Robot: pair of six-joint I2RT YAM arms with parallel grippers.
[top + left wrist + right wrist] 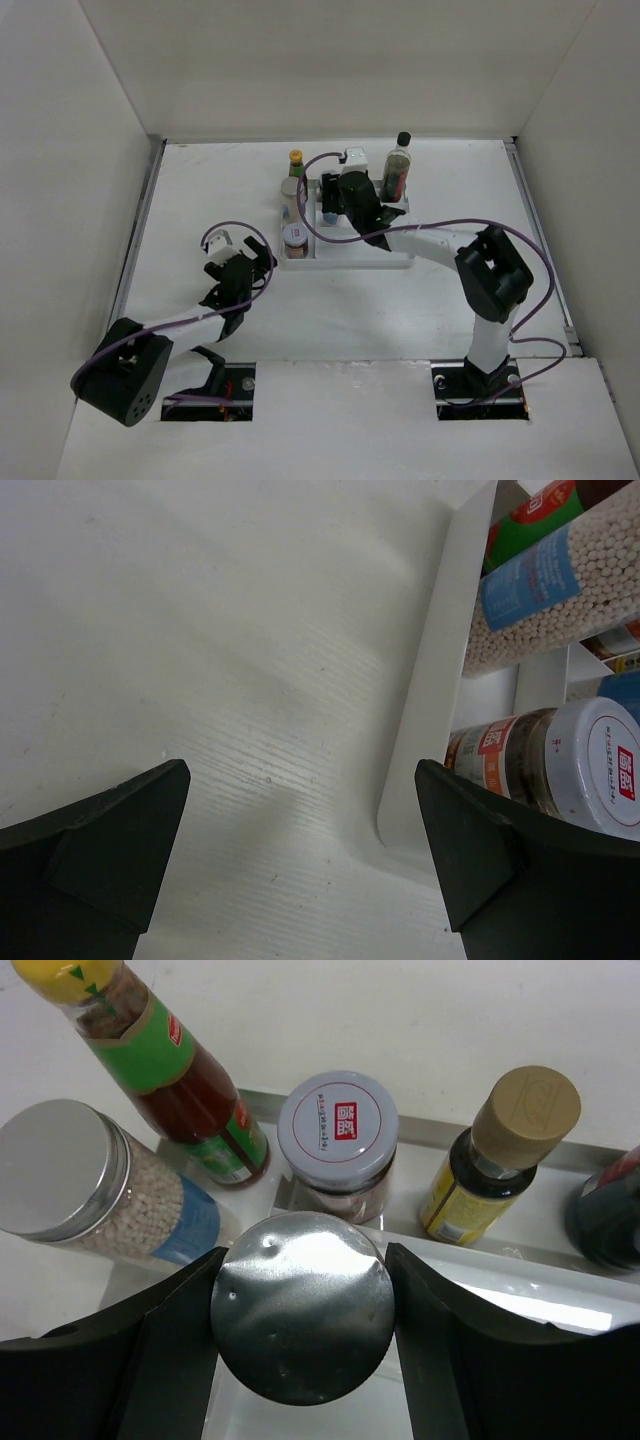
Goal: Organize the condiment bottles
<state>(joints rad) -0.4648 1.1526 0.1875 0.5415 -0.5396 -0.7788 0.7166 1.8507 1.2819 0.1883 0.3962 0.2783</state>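
Observation:
My right gripper (303, 1260) is shut on a silver-lidded jar (302, 1310), a finger pressed against each side of its lid, above the white divided tray (385, 258). Behind it stand a yellow-capped sauce bottle (150, 1050), a silver-lidded jar of pale grains (90, 1185), a white-lidded jar (338, 1135), a tan-capped bottle with a yellow label (500, 1155) and part of a dark bottle (610, 1210). From above, the right gripper (332, 200) hangs over the tray's left half. My left gripper (262, 258) is open and holds nothing, just left of the tray's near corner (430, 730).
A tall dark black-capped bottle (398, 165) stands at the tray's back right. A white-lidded jar (294, 237) sits in the tray's near left corner, close to my left gripper's right finger (480, 850). White walls enclose the table on three sides.

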